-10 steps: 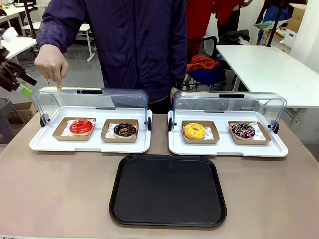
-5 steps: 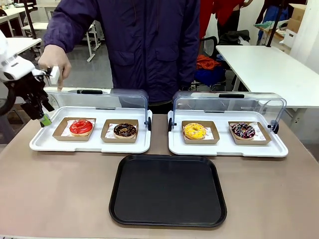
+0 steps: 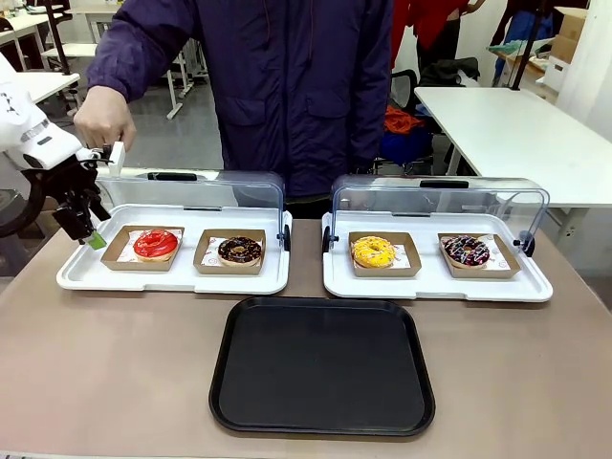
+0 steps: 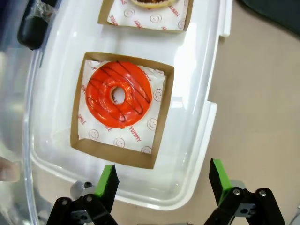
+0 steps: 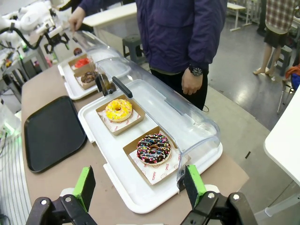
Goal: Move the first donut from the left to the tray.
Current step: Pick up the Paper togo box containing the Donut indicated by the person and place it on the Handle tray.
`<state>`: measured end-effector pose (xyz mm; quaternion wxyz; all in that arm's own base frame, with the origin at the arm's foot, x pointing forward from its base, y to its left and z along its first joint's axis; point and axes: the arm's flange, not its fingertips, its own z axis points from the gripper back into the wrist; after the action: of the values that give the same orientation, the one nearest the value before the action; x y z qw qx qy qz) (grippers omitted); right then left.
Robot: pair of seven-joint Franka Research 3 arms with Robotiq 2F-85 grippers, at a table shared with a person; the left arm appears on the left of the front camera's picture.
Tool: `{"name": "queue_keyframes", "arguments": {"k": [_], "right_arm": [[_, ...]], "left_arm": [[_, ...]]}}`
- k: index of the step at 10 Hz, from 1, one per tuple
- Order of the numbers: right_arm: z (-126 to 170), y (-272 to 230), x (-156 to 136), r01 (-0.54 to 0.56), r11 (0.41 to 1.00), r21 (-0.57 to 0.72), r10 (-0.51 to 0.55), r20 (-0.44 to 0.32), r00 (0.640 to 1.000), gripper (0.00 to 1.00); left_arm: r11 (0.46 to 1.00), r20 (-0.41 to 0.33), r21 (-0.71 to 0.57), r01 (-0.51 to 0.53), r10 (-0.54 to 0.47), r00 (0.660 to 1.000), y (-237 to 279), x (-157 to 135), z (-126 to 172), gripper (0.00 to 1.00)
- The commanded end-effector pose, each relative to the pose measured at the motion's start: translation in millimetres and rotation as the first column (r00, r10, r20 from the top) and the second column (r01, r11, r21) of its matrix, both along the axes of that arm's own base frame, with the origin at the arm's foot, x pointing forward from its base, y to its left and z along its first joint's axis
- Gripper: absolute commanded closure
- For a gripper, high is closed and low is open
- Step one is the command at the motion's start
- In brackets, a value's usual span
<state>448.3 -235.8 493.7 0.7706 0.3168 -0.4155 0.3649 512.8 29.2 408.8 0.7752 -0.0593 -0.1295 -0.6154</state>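
tray (image 3: 322, 368) near centre | red donut (image 3: 155, 245) in its holder (image 3: 117, 251) beyond, at left end of left white tray (image 3: 72, 279) | left gripper (image 4: 163, 180) spread wide, empty, hovering just left of donut, the nearer arm | right gripper (image 5: 139, 185) spread too, off at the right end

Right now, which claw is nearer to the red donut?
Left. The left claw hovers open beside the red donut, over the edge of its white tray. The right claw is open off the right end of the other white tray, nearest the sprinkled donut.
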Motion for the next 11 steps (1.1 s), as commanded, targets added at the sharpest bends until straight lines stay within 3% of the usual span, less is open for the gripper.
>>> {"name": "queue_keyframes", "arguments": {"k": [1, 2, 3, 4, 8, 11], "right_arm": [[0, 2, -1, 0.0, 1.0, -0.008, 0.0, 0.003, 1.0, 0.0], [0, 2, -1, 0.0, 1.0, -0.008, 0.0, 0.003, 1.0, 0.0], [0, 2, -1, 0.0, 1.0, -0.008, 0.0, 0.003, 1.0, 0.0], [0, 2, -1, 0.0, 1.0, -0.008, 0.0, 0.003, 1.0, 0.0], [0, 2, -1, 0.0, 1.0, -0.008, 0.0, 0.003, 1.0, 0.0], [0, 2, -1, 0.0, 1.0, -0.008, 0.0, 0.003, 1.0, 0.0]], "left_arm": [[0.993, 0.07, 0.08, 0.085, -0.091, 0.993, -15, -1, -22, 0.0], [0.992, 0.135, 0.094, 0.083, -0.095, 0.986, -20, -6, -27, 0.0], [0.99, 0.146, 0.11, 0.087, -0.103, 0.984, -22, -9, -32, 0.0], [0.985, 0.116, 0.139, 0.104, -0.12, 0.986, -23, -9, -42, 0.0], [0.971, 0.15, 0.219, 0.095, -0.13, 0.98, -18, -8, -63, 0.0], [0.961, 0.103, 0.246, 0.127, -0.156, 0.982, -14, 7, -72, 0.0]]}}
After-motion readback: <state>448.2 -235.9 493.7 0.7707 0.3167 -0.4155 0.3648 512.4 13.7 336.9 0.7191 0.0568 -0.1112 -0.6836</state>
